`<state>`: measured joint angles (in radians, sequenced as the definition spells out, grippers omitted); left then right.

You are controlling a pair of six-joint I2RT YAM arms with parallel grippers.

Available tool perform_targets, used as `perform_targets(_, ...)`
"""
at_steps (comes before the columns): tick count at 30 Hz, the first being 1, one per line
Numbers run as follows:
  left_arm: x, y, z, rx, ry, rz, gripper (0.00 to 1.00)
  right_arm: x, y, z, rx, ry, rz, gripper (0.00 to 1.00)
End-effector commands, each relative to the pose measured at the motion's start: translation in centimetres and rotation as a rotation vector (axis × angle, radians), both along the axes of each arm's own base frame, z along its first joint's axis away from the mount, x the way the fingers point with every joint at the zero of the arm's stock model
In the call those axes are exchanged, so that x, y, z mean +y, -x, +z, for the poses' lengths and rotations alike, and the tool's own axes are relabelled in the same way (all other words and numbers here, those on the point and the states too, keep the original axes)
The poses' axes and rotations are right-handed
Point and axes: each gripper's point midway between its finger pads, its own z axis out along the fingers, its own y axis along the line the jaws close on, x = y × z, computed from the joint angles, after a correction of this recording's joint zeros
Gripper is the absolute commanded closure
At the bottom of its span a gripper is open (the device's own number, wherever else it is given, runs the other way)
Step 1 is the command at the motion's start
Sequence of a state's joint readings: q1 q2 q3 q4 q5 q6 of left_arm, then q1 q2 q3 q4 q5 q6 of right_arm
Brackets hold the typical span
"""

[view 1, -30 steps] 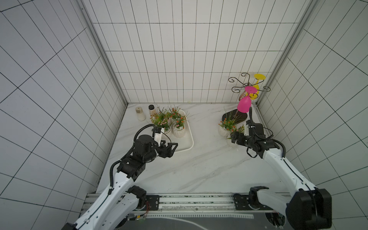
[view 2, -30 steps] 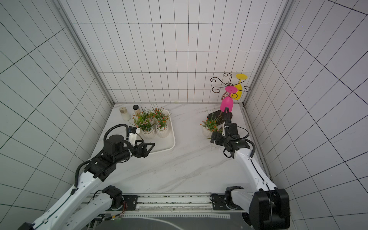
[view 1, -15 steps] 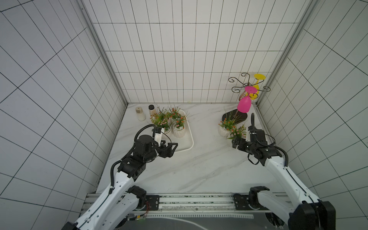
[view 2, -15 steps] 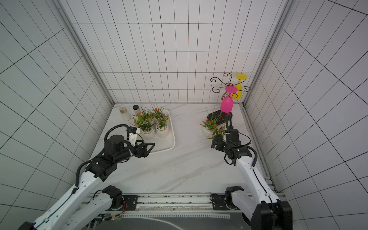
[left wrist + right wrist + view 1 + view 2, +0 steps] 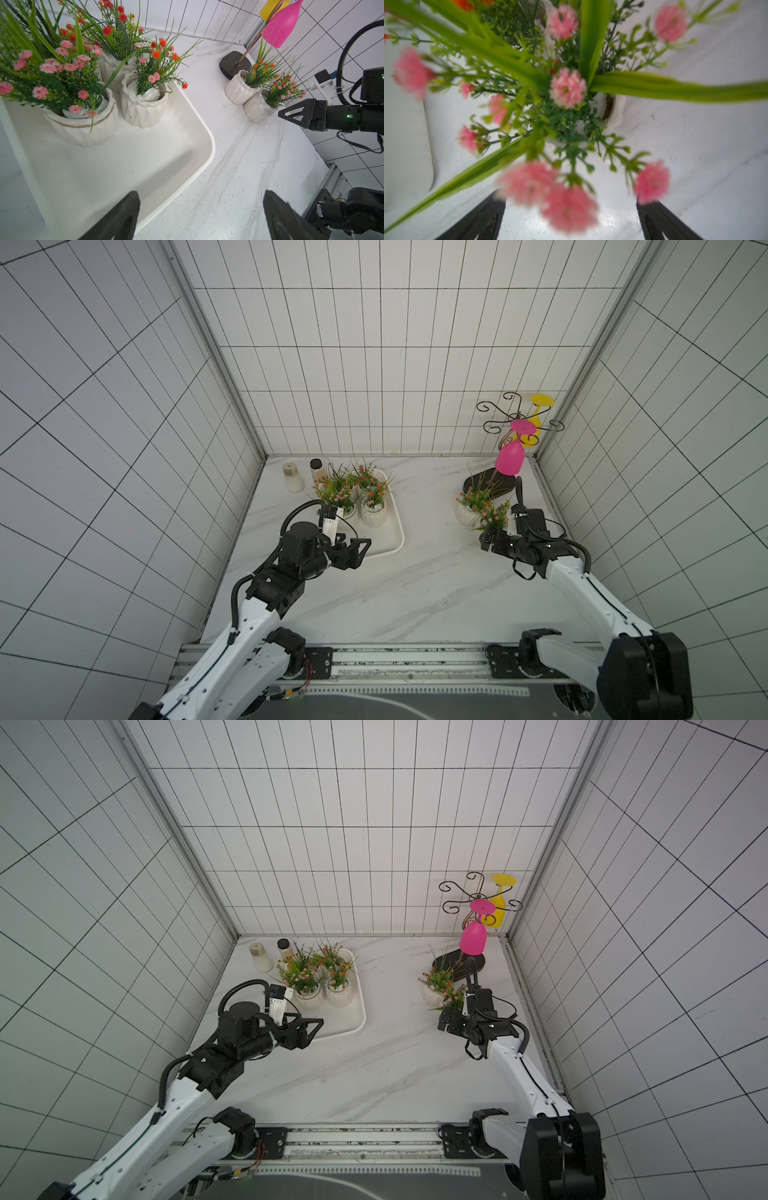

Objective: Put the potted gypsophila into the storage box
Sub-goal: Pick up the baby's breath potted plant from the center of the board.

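The right gripper's (image 5: 571, 200) jaws are spread wide with nothing pinched between them. They point at the pink-flowered potted gypsophila (image 5: 256, 109), and one dark fingertip (image 5: 280, 113) sits just beside its ribbed white pot. Whether they touch I cannot tell. In the right wrist view blurred pink blossoms fill the picture, and only part of the pot's rim shows behind them. This pot stands on the marble surface (image 5: 415, 585), touching an orange-flowered potted gypsophila (image 5: 239, 91) on its far side. Both are well apart from the storage box (image 5: 207, 149). Just behind them is the dark base of a wire glass rack (image 5: 478, 489), from which a pink goblet (image 5: 510, 458) and a yellow goblet (image 5: 536, 423) hang upside down.

The left gripper's (image 5: 360, 552) jaws are also spread and empty. They hang above the near edge of the storage box, one fingertip (image 5: 128, 205) over the tray and the other over the surface. The box lies toward the left wall. Its near half is bare, while the left wrist view shows three potted gypsophila in the far half: a twine-wrapped pink one (image 5: 83, 124), a smaller orange-and-pink one (image 5: 143, 110) just beside it, and a red one (image 5: 112, 68) behind. Two small jars (image 5: 293, 479) stand near the box's far corner.
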<state>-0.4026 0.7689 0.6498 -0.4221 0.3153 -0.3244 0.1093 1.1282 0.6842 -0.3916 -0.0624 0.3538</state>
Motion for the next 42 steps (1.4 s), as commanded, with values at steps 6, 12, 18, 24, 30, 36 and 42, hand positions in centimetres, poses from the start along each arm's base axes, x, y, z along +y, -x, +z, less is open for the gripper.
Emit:
perform_targets(6,0.2,-0.4,-0.2,-0.018,-0.006,0.01,0.08,-0.2,-2.5,-0.5,-0.041,0.03,0.018,0.03)
perform_targets(12,0.3,-0.4,-0.2,-0.02,-0.013,0.011,0.08,-0.9,-4.1,-0.2,-0.082,0.066,-0.017,0.03)
perform_targets(18,0.4,-0.5,-0.3,-0.02,-0.013,0.015,0.08,-1.1,-5.4,-0.5,-0.097,0.093,-0.017,0.03)
perform_targets(24,0.4,-0.5,-0.4,-0.016,-0.015,0.017,0.08,-1.0,-6.6,0.1,-0.148,0.098,-0.009,0.03)
perform_targets(30,0.5,-0.5,-0.4,-0.017,-0.016,0.017,0.08,-1.2,-7.6,0.8,-0.198,0.106,-0.021,0.03)
perform_targets(36,0.6,-0.4,-0.4,-0.016,-0.018,0.02,0.08,-1.2,-8.1,0.3,-0.183,0.108,-0.022,0.06)
perform_targets(42,0.8,-0.4,-0.4,-0.001,-0.013,0.033,0.08,-1.2,-7.8,-0.2,-0.17,0.103,-0.022,0.13)
